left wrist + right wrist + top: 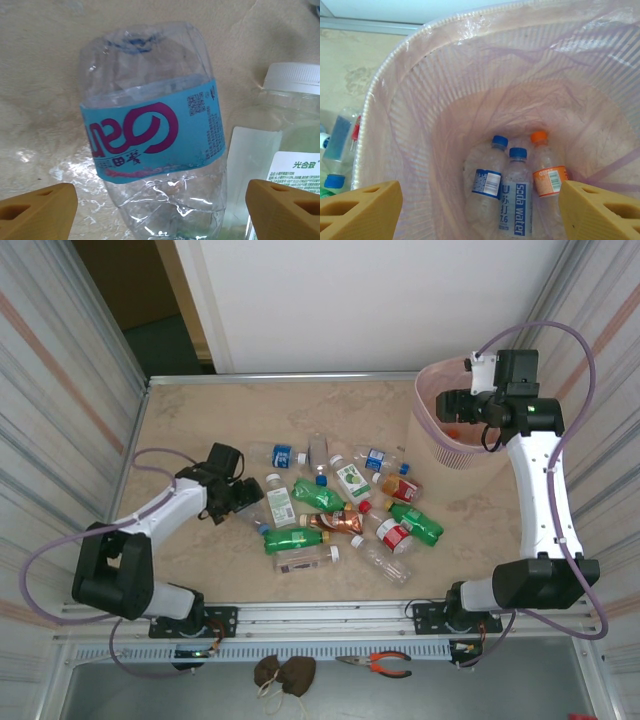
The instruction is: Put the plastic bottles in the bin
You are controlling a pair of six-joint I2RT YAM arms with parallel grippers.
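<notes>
Spread wide on the left gripper [160, 210], flanking a clear blue-labelled bottle [150, 135] at frame centre. Spread likewise on the right gripper [480, 210], above the pink-lined bin [410, 125], upper right of the top view, three bottles [515, 200] lying inside. Other bottles [340, 515] heaped mid-frame on the table [200, 420].

The desk [190, 420] had a pale, marbled top. Below its near edge, on a grey ledge [150, 687], lay orange-handled pliers [375, 664], with a crumpled brown lump [283, 672] just beside them. A white panel [380, 300] stood behind.
</notes>
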